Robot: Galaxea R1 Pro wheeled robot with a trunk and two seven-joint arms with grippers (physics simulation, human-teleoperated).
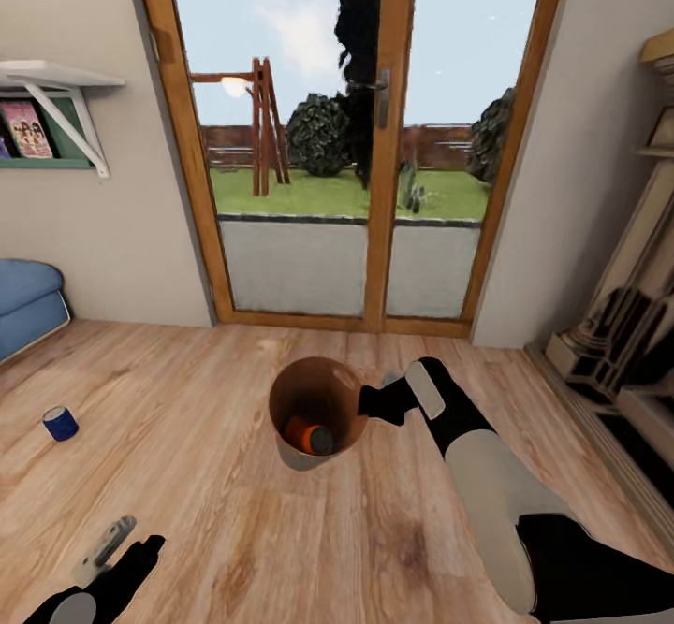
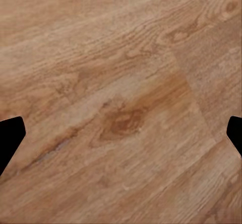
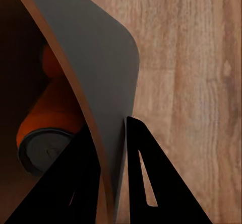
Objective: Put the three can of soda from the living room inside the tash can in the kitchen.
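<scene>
Head view: right pincer (image 1: 367, 403) clamps tapered bucket (image 1: 301, 460) wall, orange cans (image 1: 301, 434) inside; left pincer (image 1: 112, 542) spread

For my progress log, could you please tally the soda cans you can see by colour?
Orange cans: 2, lying inside the trash can, the orange cans against its brown inner wall.
Dark blue cans: 1, the blue can standing on the wood floor near the blue sofa.
Total: 3 cans in view.
</scene>
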